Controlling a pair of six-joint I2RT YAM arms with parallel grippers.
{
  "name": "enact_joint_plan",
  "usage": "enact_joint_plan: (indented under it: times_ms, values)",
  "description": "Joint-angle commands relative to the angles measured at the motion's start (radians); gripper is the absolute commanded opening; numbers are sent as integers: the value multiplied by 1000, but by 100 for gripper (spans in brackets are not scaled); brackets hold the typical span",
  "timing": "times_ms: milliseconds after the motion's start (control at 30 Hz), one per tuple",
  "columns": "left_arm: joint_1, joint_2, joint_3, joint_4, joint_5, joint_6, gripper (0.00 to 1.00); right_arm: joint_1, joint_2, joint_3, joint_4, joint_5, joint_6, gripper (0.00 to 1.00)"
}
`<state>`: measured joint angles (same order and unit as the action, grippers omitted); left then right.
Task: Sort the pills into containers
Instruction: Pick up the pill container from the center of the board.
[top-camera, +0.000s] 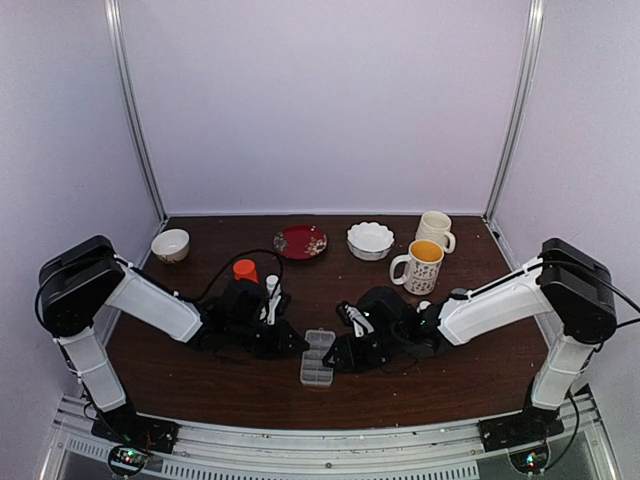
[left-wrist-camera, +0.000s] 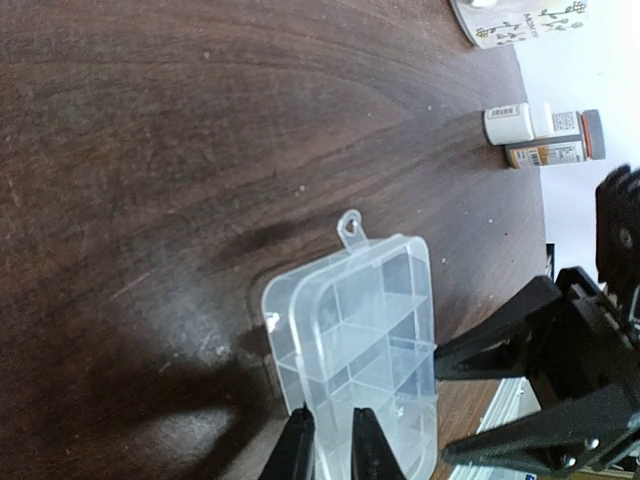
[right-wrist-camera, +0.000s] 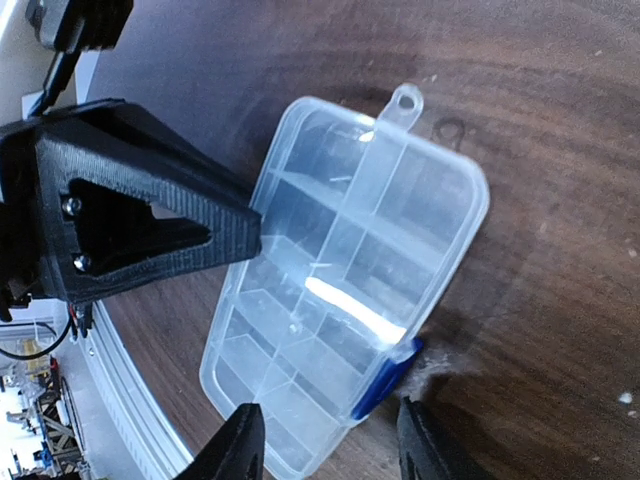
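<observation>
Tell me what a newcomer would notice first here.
The clear pill box at the near middle of the table draws the eye, with both pincers meeting at it. The left pincer is pinched shut on its rim, while the right pincer straddles the end with the blue latch. Farther back, a red plate stands out near the far edge.

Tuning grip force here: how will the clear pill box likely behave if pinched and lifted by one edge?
The pill box looks thin-walled and see-through, so probably light and apt to flex under a hard pinch. Smooth plastic on the wooden table may slide or pivot when nudged. The left claw pinches one edge only, so it could tilt when lifted.
</observation>
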<state>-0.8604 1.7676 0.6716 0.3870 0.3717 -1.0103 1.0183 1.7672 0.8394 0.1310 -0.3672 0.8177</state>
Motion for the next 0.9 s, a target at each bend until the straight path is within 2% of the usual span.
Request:
enact_joint_plan:
  times_ms: [0,233,400,500,600,733,867]
  values:
    - [10,27,-15,-3,7,12,8,-27,-69,-21,-25,90,-45,48]
    - [23,-7,-24,73,79,-5,5,-65,-110,-74,30,52,-49,55]
    - [23,-55,-15,103,119,-23,3,-75,-127,-122,146,10,-17,61]
    - [24,-74,-14,137,144,-40,2,-75,-144,-132,174,17,-12,71]
    - [23,-83,-19,193,163,-67,1,-75,-146,-139,217,-3,4,76]
    - [24,-78,-23,239,174,-88,0,-75,-140,-165,309,-28,42,77]
    - [24,-70,-50,357,193,-147,0,-76,-146,-200,415,-53,73,76]
